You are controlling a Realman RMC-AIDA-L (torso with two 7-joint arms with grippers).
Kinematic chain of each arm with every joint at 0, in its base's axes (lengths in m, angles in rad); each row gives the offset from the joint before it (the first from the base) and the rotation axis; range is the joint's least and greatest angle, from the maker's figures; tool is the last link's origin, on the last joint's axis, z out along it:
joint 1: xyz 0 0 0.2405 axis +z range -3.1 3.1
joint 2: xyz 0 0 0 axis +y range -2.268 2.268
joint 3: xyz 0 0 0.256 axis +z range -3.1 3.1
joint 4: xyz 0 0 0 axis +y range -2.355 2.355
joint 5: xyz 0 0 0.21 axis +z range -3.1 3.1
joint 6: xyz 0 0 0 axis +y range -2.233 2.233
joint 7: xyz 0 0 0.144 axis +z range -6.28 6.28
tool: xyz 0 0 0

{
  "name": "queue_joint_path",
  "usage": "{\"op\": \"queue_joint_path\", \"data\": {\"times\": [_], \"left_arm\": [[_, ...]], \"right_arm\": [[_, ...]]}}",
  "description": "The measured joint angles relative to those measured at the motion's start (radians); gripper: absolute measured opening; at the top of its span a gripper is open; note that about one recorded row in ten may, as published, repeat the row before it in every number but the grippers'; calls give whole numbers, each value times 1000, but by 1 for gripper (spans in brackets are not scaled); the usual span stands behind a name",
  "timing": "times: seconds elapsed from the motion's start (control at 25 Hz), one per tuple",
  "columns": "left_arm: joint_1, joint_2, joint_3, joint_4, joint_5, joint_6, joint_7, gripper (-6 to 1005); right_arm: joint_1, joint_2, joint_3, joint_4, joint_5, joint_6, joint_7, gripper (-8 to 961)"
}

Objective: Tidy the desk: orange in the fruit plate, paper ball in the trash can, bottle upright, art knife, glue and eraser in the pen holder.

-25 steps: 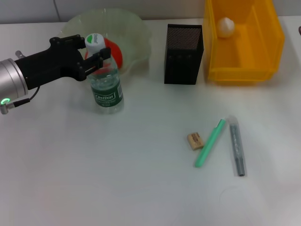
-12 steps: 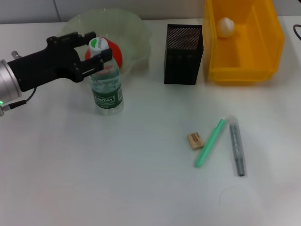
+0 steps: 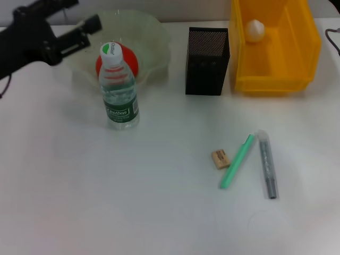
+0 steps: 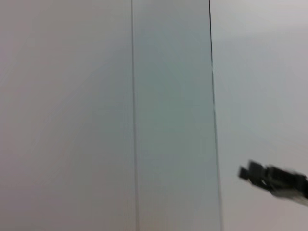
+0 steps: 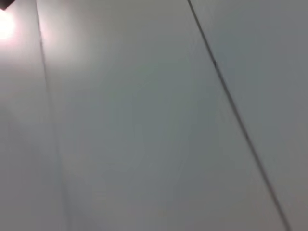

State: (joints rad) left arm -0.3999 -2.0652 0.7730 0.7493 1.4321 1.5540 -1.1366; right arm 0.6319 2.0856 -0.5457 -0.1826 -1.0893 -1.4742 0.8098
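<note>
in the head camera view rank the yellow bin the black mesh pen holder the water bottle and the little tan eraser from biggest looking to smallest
1. Bright yellow rectangular plastic trash can, clearly largest.
2. Clear plastic water bottle with dark green label and square black metal-mesh pen holder: too alike to rank.
3. Small tan rectangular eraser, smallest.

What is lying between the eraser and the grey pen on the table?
In the head view, a green pen lies between the eraser and the grey pen.

The left gripper (image 3: pixel 79 18) is matte black and blocky, with two boxy fingers (image 3: pixel 79 36) ending in squared-off tips.
</note>
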Motion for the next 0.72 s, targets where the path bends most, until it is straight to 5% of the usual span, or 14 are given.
{"op": "queue_joint_path", "data": {"times": [0.28, 0.48, 0.52, 0.6, 0.64, 0.72], "left_arm": [[-2, 2, -15, -24, -31, -36, 45, 719], [-9, 2, -40, -44, -33, -81, 47, 716], [-9, 2, -54, -55, -33, -88, 50, 716], [-8, 2, -59, -57, -33, -90, 52, 715], [-4, 2, -73, -60, -33, -93, 55, 714], [-1, 2, -80, -60, -33, -96, 57, 714]], "right_arm": [[-12, -1, -165, -142, 0, -6, 110, 617], [-41, -3, -361, -378, -53, 109, 329, 616], [-61, -2, -442, -541, -157, 191, 481, 616], [-69, -1, -477, -625, -227, 231, 566, 616], [-71, -1, -537, -770, -397, 301, 753, 616], [-66, -1, -564, -832, -501, 330, 864, 616]]}}
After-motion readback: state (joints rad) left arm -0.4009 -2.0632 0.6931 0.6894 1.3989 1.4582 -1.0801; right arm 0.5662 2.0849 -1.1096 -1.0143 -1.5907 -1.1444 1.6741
